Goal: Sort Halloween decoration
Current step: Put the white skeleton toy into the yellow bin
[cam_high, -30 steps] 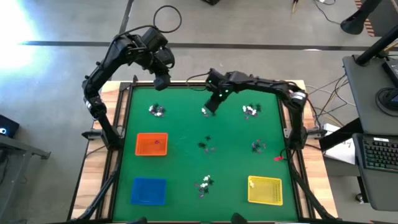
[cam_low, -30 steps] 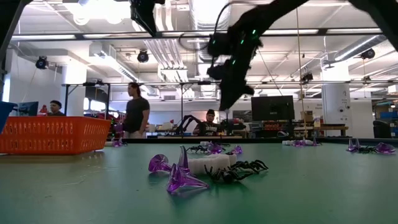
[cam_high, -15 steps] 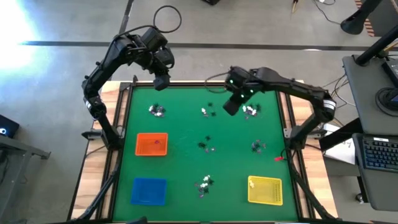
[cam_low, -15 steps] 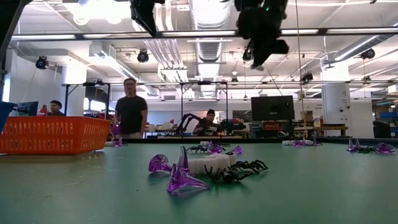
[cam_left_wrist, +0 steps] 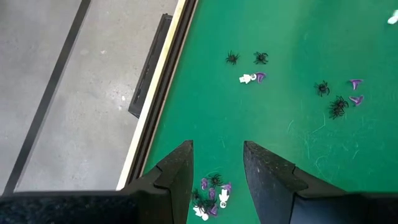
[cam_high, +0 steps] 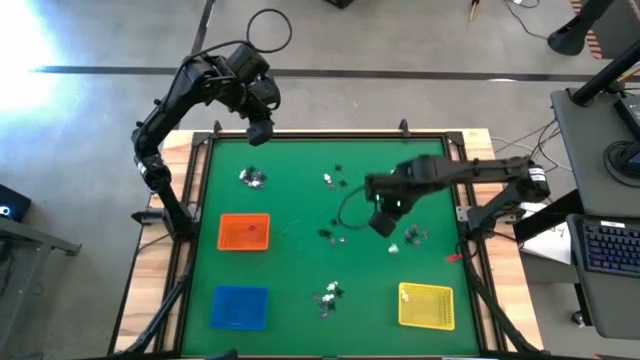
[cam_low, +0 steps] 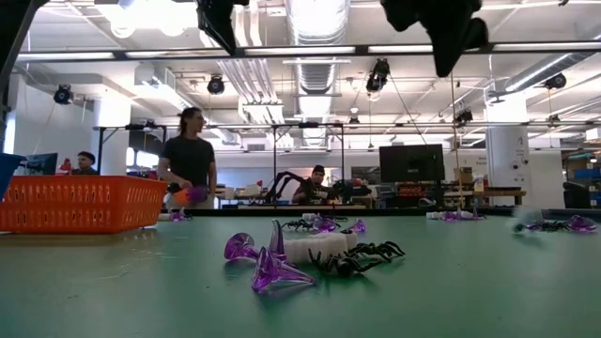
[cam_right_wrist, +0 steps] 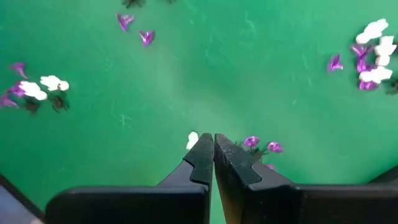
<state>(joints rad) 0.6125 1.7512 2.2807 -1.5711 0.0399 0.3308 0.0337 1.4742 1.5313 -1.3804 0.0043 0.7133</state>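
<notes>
Lay scattered in small clusters over the green table (cam_high: 300, 200), the Halloween decoration (cam_low: 310, 253) — tiny white, black and pinkish-purple trinkets, each far smaller than a gripper. No common heading or long axis readable from above; in the low view, the nearest purple pieces (cam_low: 268, 268) lay tipped on their sides with flared ends out, beside a white piece (cam_low: 315, 246) and a black spider (cam_low: 362, 258) sprawled flat.

Hung over the right-centre of the table, the right gripper (cam_high: 382, 222) — fingers pressed together, nothing seen between them. Just beyond its tips in its wrist view, a white trinket (cam_right_wrist: 193, 139) and two purple ones (cam_right_wrist: 261, 144) on the cloth, apart from the fingers.

Held high over the table's far left edge, the left gripper (cam_high: 259, 133), fingers (cam_left_wrist: 177, 171) standing apart, empty, with a cluster (cam_left_wrist: 211, 196) on the cloth below.

Stood along the near and left sides: an orange tray (cam_high: 244, 232), a blue tray (cam_high: 240, 306), a yellow tray (cam_high: 426, 305). Nothing lying between the right gripper and the trinkets nearest it. Behind the table, people (cam_low: 188, 160) in the room.
</notes>
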